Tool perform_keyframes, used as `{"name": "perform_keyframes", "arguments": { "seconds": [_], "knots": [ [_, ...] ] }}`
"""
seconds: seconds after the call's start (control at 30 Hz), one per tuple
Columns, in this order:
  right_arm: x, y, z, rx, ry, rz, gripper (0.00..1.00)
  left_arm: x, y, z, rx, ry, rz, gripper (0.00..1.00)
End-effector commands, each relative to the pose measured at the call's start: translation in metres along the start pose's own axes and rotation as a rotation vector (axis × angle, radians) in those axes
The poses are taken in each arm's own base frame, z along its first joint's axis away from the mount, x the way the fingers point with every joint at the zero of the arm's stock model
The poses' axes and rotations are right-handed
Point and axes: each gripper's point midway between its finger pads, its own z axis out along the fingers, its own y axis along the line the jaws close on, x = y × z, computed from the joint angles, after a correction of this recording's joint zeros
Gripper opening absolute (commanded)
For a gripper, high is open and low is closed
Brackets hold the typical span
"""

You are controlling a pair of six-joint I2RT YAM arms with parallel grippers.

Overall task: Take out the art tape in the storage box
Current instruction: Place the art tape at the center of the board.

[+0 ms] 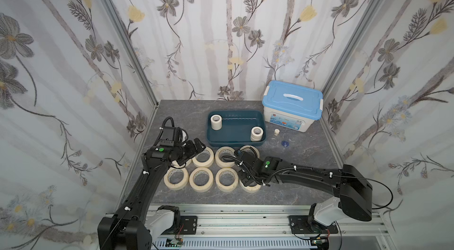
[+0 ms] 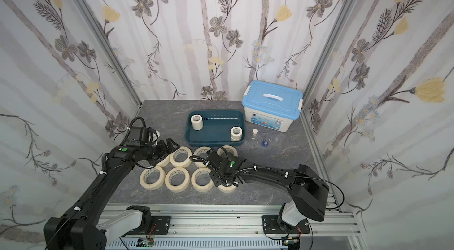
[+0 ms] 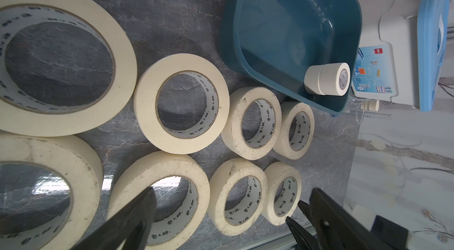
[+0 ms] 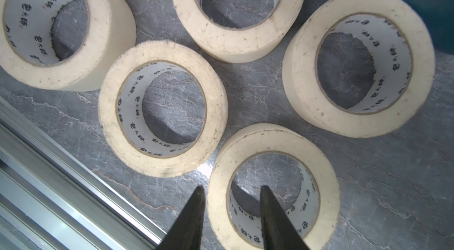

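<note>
Near the front edge of the bench, the right claw straddles the wall of a large tape roll lying flat, its jaws parted and seemingly letting go. The left claw hangs spread wide and empty. Two short stacks of small tape rolls remain in the teal tray; a reach there seems next.

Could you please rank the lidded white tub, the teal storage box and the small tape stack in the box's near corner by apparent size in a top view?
1. teal storage box
2. lidded white tub, nearly as large
3. small tape stack
</note>
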Motion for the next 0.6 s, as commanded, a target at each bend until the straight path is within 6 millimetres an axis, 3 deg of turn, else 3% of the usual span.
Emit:
{"name": "perform_keyframes", "arguments": {
  "seconds": [0.0, 0.2, 0.4, 0.57],
  "knots": [
    [-0.010, -0.006, -0.009, -0.007, -0.009, 0.008, 0.41, 0.002, -0.002, 0.003, 0.002, 0.011, 0.019, 1.00],
    [-0.041, -0.028, -0.020, -0.001, -0.041, 0.047, 0.42, 0.007, -0.015, 0.010, 0.006, 0.059, 0.055, 1.00],
    [-0.076, -0.063, -0.024, 0.049, -0.067, 0.089, 0.43, 0.009, -0.025, 0.014, 0.001, 0.077, 0.094, 1.00],
    [-0.093, -0.087, -0.014, 0.098, -0.054, 0.109, 0.44, 0.010, -0.026, 0.016, -0.004, 0.086, 0.101, 1.00]
  ]
}}
